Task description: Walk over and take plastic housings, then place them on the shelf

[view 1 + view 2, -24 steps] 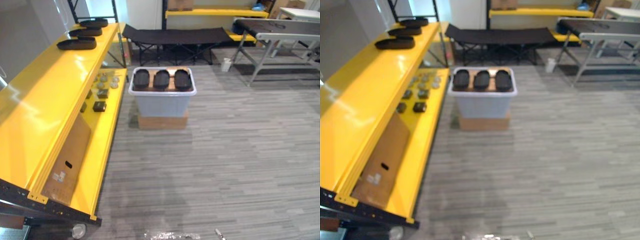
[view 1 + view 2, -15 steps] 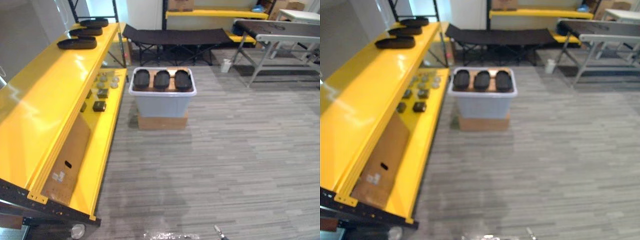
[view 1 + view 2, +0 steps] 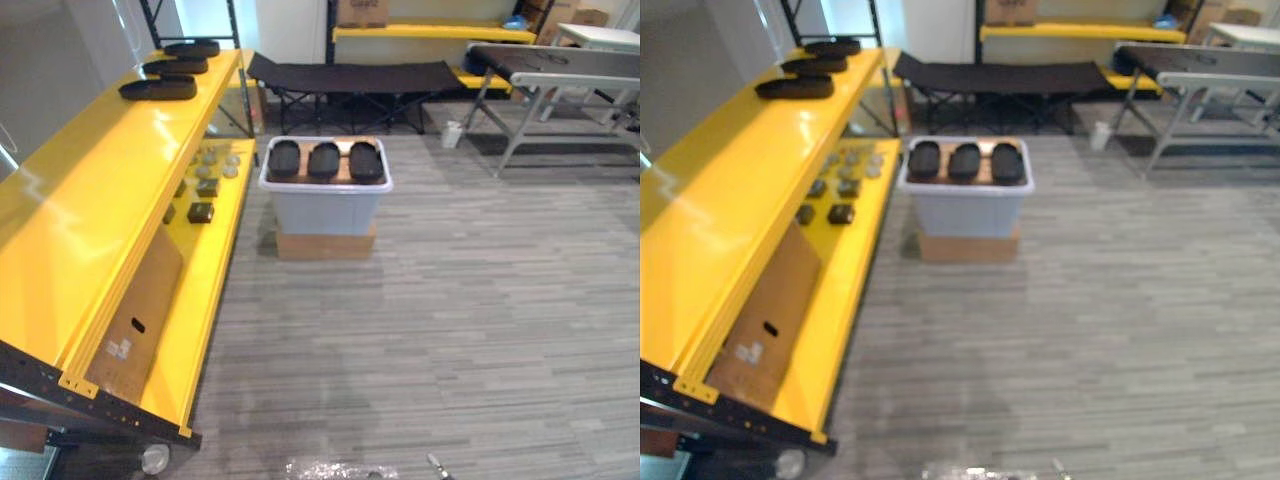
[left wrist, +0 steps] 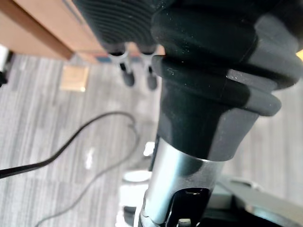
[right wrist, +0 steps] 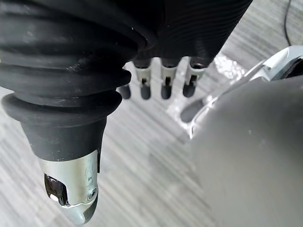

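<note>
Three black oval plastic housings (image 3: 324,160) lie side by side on top of a grey-blue bin (image 3: 325,205) that stands on the floor ahead, beside the yellow shelf (image 3: 100,190). Three more black housings (image 3: 158,88) lie at the far end of the shelf's top level. My left hand (image 4: 127,73) hangs over the floor with its fingers relaxed and nothing in them. My right hand (image 5: 164,80) also hangs over the floor, fingers straight and empty.
The bin rests on a flat cardboard box (image 3: 325,243). The shelf's lower level holds several small parts (image 3: 205,185) and a leaning cardboard sheet (image 3: 140,310). A black cot (image 3: 350,72) and a grey conveyor table (image 3: 560,65) stand at the back.
The whole picture has shifted slightly, so the camera has moved. Nothing in the scene itself has changed place.
</note>
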{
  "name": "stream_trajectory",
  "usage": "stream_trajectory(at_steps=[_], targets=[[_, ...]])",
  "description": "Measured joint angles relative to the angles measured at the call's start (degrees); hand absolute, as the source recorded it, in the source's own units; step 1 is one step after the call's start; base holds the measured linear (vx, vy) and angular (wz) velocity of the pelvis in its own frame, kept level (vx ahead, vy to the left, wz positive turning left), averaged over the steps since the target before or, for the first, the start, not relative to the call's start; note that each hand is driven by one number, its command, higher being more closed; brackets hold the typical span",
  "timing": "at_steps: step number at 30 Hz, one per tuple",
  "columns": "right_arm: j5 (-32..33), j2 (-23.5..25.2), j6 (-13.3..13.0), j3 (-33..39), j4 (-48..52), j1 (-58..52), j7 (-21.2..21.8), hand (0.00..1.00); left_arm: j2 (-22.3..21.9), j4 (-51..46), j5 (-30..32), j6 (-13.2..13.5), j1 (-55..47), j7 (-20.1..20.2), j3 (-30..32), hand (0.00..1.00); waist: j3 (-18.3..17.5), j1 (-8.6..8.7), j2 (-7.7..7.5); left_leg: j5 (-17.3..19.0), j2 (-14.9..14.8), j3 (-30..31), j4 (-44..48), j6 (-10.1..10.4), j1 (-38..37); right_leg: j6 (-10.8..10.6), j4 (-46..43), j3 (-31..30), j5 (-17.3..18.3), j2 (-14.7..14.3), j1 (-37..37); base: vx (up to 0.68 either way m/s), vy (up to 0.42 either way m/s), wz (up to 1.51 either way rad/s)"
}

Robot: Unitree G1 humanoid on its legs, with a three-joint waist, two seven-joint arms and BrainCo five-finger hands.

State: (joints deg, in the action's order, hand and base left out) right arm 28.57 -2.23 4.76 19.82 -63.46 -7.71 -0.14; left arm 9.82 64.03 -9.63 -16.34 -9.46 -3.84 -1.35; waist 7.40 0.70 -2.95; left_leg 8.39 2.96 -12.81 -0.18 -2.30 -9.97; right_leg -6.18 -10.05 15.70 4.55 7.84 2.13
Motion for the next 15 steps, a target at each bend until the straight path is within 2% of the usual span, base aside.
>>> stream_trajectory(at_steps=[1, 2, 3, 4, 6, 9, 11, 12, 13, 14, 15], targets=[[0.07, 0.23, -0.09, 0.37, 0.04, 0.05, 0.17, 0.0, 0.3, -0.02, 0.04, 0.06, -0.01, 0.0, -0.06, 0.0, 0.34, -0.13, -0.33, 1.01, 0.13, -0.16, 1.34, -0.46, -0.13, -0.45, -8.36, 0.1, 1.74, 1.56, -3.27, 0.04, 0.065, -0.01], [0.16, 0.17, -0.33, 0.36, 0.11, 0.14, 0.17, 0.0, 0.37, -0.06, 0.14, 0.03, 0.07, 0.0, -0.14, 0.0, 0.62, -0.14, 0.0, 1.17, 0.1, -0.14, 1.65, -0.71, -0.17, -0.31, -13.1, 0.14, 1.84, 2.4, -5.59, 0.03, 0.078, -0.08], [0.46, 0.24, -0.97, 0.36, 0.2, 0.39, 0.36, 0.0, 0.86, -0.08, 0.69, -0.12, 0.68, -0.08, -1.11, 0.0, 1.69, 0.02, -0.31, 1.35, 0.09, -0.07, 1.93, -1.21, -1.37, 0.06, -22.26, 1.08, 2.67, 4.34, -10.22, 0.1, 0.085, -0.09], [0.42, 0.26, -1.05, 0.32, 0.07, 0.17, 0.56, 0.0, 1.32, -0.17, 0.7, -0.21, 0.94, -0.07, -1.42, 0.0, 2.5, 0.04, -0.3, 1.7, -0.2, -0.18, 1.95, -1.23, -2.34, 1.01, -25.61, 2.2, 4.7, 5.19, -12.04, 0.11, 0.084, -0.06], [-0.23, 0.74, -1.12, 0.3, 0.02, -0.72, 1.18, 0.0, 1.97, -0.15, 1.13, -0.89, 1.19, 0.48, -1.43, 0.0, 2.68, 0.21, -0.62, 2.21, -0.89, -0.13, 1.97, -0.61, -2.55, 1.1, -22.8, 2.9, 4.95, 4.83, -14.54, 0.19, 0.074, -0.03], [-4.15, 0.99, -0.69, 1.29, -0.14, -2.19, 1.44, 0.0, 1.9, -0.1, 1.18, -1.3, 1.53, 0.44, -0.92, 0.0, 3.05, 0.54, -0.19, 2.96, -1.62, -0.14, 1.61, 0.68, -3.17, 0.93, -10.11, 2.86, 2.25, 2.84, -16.05, 0.23, 0.006, 0.01], [-7.31, 1.03, 0.46, 2.71, -1.03, -3.2, 1.41, 0.0, 1.83, 0.35, 1.15, -1.28, 1.47, 0.26, 1.23, 0.0, 3.26, 0.99, -0.12, 4.52, -2.47, 0.11, 1.69, 3.24, -4.9, 1.09, -0.47, 2.83, -3.16, 1.11, -15.11, 0.29, -0.079, 0.09], [-7.8, 1.09, 0.62, 2.96, -1.17, -3.56, 1.39, 0.0, 1.87, 0.37, 1.15, -1.24, 1.47, 0.13, 1.75, 0.0, 3.27, 1.07, -0.14, 5.06, -2.75, 0.25, 1.75, 4.06, -5.32, 1.52, 0.77, 2.88, -4.11, 0.93, -14.62, 0.3, -0.15, 0.23], [-8.83, 1.37, 0.82, 3.72, -1.45, -4.23, 1.32, 0.0, 1.97, 0.37, 1.13, -1.2, 1.22, 0.07, 3.07, 0.0, 3.26, 1.46, -0.1, 6.76, -3.46, 1.03, 2.25, 6.01, -6.82, 2.35, 0.64, 2.87, -4.84, 0.89, -13.55, 0.4, -0.258, 0.31], [-9.05, 1.29, 1.27, 4.01, -2.34, -4.63, 1.28, 0.0, 1.66, 0.07, 0.84, -0.91, 0.99, -0.12, 4.62, 0.0, 3.22, 1.72, 0.61, 9.09, -5.16, 1.34, 3.99, 6.94, -7.48, 3.83, -1.64, 3.18, -6.5, 0.19, -13.44, 0.4, -0.285, 0.3], [-9.08, 0.92, 1.72, 4.83, -2.49, -4.69, 1.22, 0.0, 1.12, -0.35, 0.17, -0.63, 0.99, -0.41, 5.9, 0.0, 3.19, 1.72, 1.33, 10.48, -6.56, 1.36, 5.19, 7.62, -7.44, 4.3, -3.28, 3.2, -6.75, -0.74, -13.68, 0.43, -0.328, 0.15]])
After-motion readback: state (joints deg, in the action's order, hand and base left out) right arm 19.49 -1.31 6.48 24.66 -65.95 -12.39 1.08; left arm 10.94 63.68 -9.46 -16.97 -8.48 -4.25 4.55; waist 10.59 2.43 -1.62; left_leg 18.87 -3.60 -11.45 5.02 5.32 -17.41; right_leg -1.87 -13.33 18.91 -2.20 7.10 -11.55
